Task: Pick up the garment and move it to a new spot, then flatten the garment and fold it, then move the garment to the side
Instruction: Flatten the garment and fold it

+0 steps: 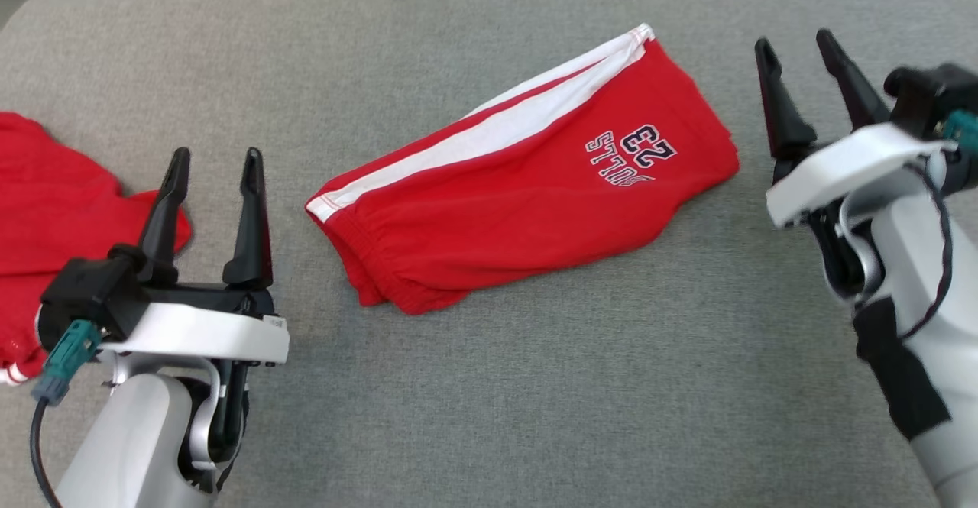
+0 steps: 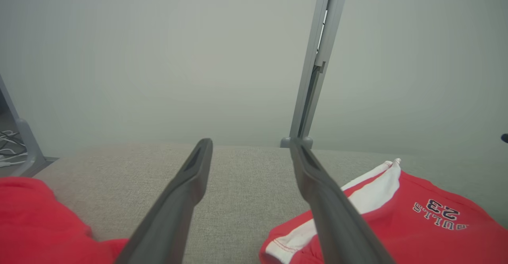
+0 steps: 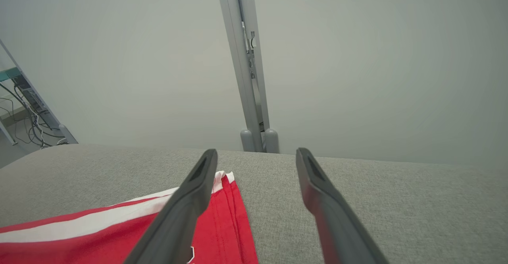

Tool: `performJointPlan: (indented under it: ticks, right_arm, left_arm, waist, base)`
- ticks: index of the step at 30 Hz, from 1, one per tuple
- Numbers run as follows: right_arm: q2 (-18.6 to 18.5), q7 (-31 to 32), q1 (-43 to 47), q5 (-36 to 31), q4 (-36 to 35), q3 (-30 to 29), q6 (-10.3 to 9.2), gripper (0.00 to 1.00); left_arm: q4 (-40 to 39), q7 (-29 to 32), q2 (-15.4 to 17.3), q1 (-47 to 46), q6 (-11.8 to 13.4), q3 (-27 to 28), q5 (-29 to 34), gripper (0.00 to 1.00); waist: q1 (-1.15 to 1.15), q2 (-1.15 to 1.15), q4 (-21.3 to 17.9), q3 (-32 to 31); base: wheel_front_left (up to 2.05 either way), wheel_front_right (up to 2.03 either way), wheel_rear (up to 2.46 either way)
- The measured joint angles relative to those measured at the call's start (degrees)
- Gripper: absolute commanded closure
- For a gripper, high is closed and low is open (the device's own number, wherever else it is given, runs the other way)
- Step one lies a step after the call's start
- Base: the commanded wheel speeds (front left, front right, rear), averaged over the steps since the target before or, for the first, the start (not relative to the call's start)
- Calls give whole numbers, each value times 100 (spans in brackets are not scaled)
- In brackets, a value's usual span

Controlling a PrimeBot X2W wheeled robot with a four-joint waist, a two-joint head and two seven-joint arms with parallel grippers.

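Red shorts (image 1: 527,179) with a white side stripe and a dark "BULLS 23" print lie folded in the middle of the grey cloth-covered table (image 1: 535,386). The shorts (image 2: 428,224) lie at the lower right of the left wrist view, and the shorts (image 3: 119,228) sit at the lower left of the right wrist view. My left gripper (image 1: 215,158) hovers open to their left, nothing between its fingers. My right gripper (image 1: 795,43) is open too, raised just right of the shorts' printed end. Neither gripper touches the cloth.
A second red garment (image 1: 53,225) lies crumpled at the table's left edge, partly behind my left gripper. A grey upright post (image 3: 248,69) stands behind the table's far edge before a pale wall. Cables (image 3: 27,113) lie on the floor at far left.
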Motion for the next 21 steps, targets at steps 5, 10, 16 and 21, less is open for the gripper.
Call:
performJointPlan:
  ticks: [5,10,16,21]
  right_arm:
    - [166,-2,956,-610,-814,-497,1,0]
    - [355,-2,1725,-1053,-1464,-891,1,0]
    - [527,-2,2513,-1369,-2027,-1229,1,0]
    - [732,82,3008,-1490,-2525,-1486,1,0]
  left_arm:
    - [-189,-37,105,300,62,68,190,0]
    - [-293,35,256,662,153,44,268,0]
    - [-388,132,281,892,301,19,304,0]
    - [-376,176,277,967,352,-4,298,0]
  waist:
    - [0,0,-167,-276]
    - [0,0,-339,-508]
    - [0,0,-450,-683]
    - [0,0,-493,-746]
  base:
    - [0,0,0]
    - [0,0,0]
    - [0,0,0]
    - [0,0,0]
